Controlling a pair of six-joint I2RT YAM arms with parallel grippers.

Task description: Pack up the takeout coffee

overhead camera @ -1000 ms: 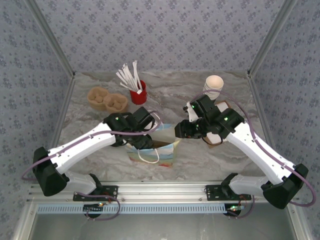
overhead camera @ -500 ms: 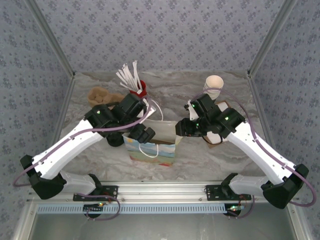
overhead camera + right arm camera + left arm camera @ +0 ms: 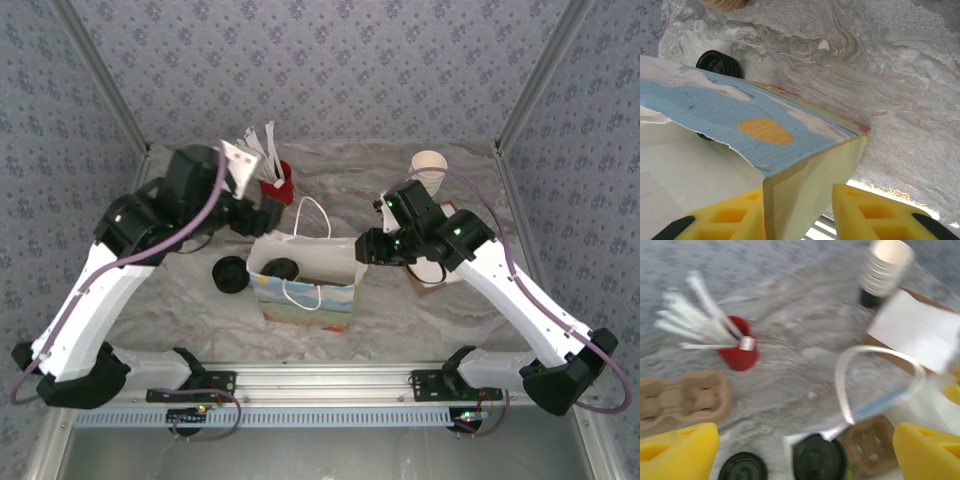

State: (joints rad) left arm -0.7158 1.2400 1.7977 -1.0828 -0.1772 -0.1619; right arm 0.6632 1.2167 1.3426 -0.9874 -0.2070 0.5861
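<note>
The takeout coffee, a green cup under a black lid, stands inside the open gift bag. In the left wrist view the coffee sits beside a brown cardboard insert in the bag. My left gripper hangs open above and behind the bag's left side, and nothing lies between its yellow fingers. My right gripper is at the bag's right edge. Its jaws straddle the bag's side wall, with a gap on the outer side.
A stack of black lids stands on the table left of the bag. A red cup of white sticks stands behind it and a stack of white cups at the back right. A pulp cup carrier lies at the left.
My left arm has lifted up and back to the left, away from the bag, leaving the coffee inside. The bag now stands upright and open. My right gripper stays at its right edge.
</note>
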